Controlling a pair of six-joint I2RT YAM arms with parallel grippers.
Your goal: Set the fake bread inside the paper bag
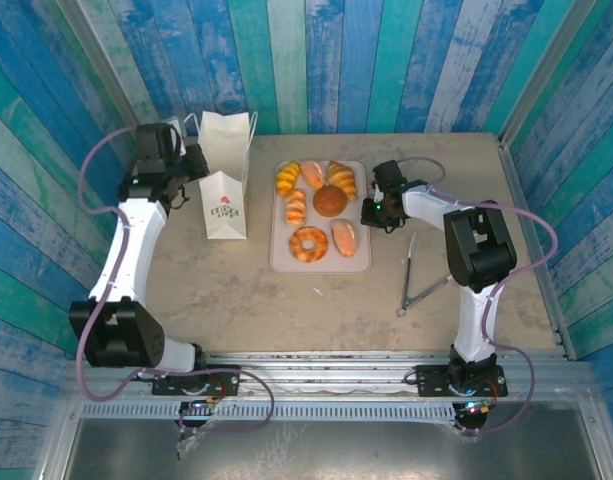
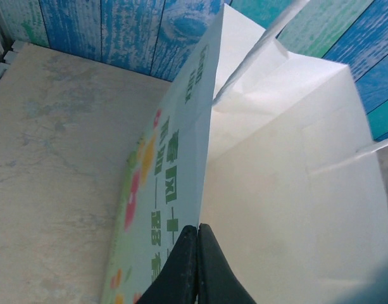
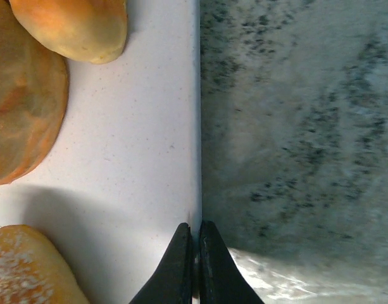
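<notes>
Left fingers [image 2: 176,273] on paper bag [image 2: 279,209], right fingers [image 3: 175,269] on tray [image 3: 146,158] rim.

white arm links [image 1: 126,250], black joints [image 1: 116,335], lilac cables [image 1: 84,172], tapered black tool fingers [image 2: 178,272]

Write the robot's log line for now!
left pincer: shut on paper bag | right pincer: shut on tray | fake bread: on tray

Tabletop layout.
The fake bread [image 1: 308,243] lies on the tray [image 1: 331,263]; the paper bag [image 1: 226,175] stands left of it, the tongs [image 1: 411,280] lie right.
</notes>
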